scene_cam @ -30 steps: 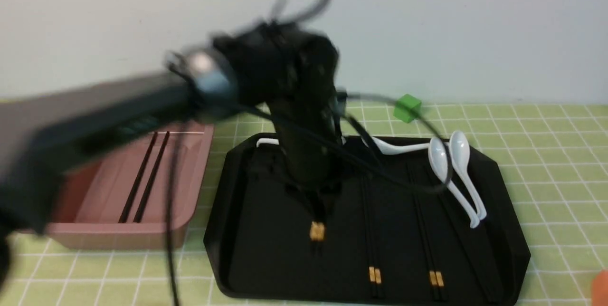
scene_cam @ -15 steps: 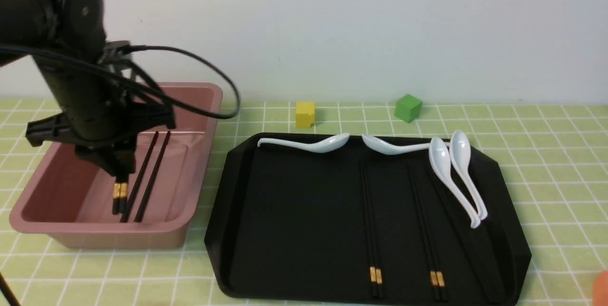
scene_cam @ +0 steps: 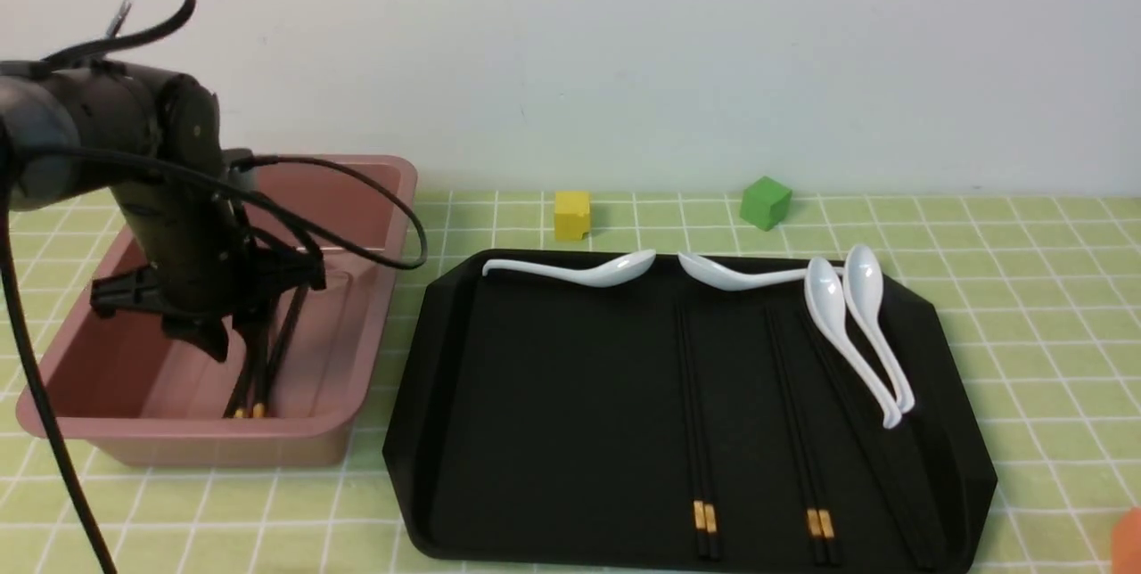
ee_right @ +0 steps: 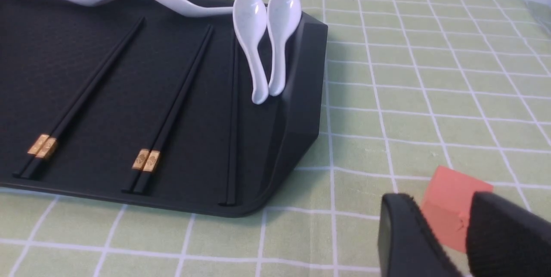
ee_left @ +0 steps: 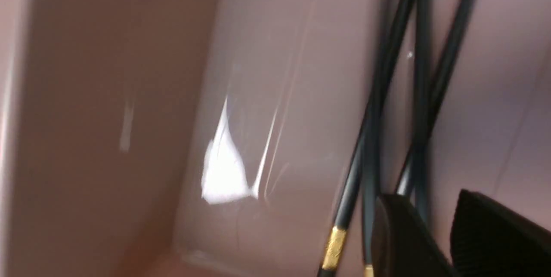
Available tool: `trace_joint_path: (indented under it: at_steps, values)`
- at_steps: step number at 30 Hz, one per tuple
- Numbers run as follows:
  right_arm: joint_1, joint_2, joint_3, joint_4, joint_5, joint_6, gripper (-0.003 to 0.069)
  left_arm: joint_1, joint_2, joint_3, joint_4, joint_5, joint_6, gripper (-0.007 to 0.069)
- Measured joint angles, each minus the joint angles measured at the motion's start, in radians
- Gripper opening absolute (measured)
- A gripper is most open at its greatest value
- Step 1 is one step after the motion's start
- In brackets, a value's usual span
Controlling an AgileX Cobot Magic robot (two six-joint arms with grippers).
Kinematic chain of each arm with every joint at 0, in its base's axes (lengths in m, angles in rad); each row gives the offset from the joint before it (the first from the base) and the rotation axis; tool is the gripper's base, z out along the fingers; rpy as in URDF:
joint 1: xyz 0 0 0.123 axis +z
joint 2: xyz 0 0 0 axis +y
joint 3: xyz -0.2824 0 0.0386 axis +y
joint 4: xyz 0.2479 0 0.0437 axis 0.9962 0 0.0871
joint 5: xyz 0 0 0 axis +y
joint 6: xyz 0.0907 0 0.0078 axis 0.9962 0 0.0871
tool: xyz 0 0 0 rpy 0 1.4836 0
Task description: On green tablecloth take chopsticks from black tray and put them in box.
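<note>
The pink box (scene_cam: 374,200) stands at the left on the green tablecloth (scene_cam: 1025,289). My left gripper (scene_cam: 217,344) is down inside it, open, its jaws (ee_left: 430,208) apart with nothing between them. Several black chopsticks (scene_cam: 260,369) with gold bands lie crossed on the box floor (ee_left: 280,96), right beside one finger (ee_left: 400,234). On the black tray (scene_cam: 535,431) lie two banded chopstick pairs (scene_cam: 700,431) (scene_cam: 802,431) and one more stick (scene_cam: 869,440) at its right. My right gripper (ee_right: 437,208) is open low over the cloth, right of the tray (ee_right: 297,109).
Several white spoons (scene_cam: 856,324) lie along the tray's far and right sides. A yellow cube (scene_cam: 572,214) and a green cube (scene_cam: 765,202) sit behind the tray. An orange cube (ee_right: 452,208) rests on the cloth just beyond my right gripper's fingers.
My left arm swung from the tray to the box carrying a chopstick pair, lowered into it and opened. The pair now lies on the box floor with the earlier ones.
</note>
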State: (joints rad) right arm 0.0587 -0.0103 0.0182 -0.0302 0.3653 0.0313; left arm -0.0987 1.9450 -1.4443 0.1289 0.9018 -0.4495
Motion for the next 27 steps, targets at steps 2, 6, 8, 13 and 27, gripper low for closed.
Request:
trace_joint_path:
  at_steps: [2,6,8,13,27]
  values:
    - [0.0,0.0,0.0,0.0,0.0,0.0,0.024,0.0,-0.016,0.0,0.001,0.009,-0.007,0.0208]
    - [0.0,0.0,0.0,0.0,0.0,0.0,0.024,0.0,-0.081,0.0,0.006,0.042,-0.003,0.0198]
    - [0.0,0.0,0.0,0.0,0.0,0.0,0.024,0.0,-0.146,0.0,0.007,0.076,0.022,0.0142]
    - [0.0,0.0,0.0,0.0,0.0,0.0,0.024,0.0,-0.285,0.0,0.009,0.134,0.079,-0.0013]
    - [0.0,0.0,0.0,0.0,0.0,0.0,0.024,0.0,-0.684,0.117,-0.129,0.181,0.149,-0.0013]
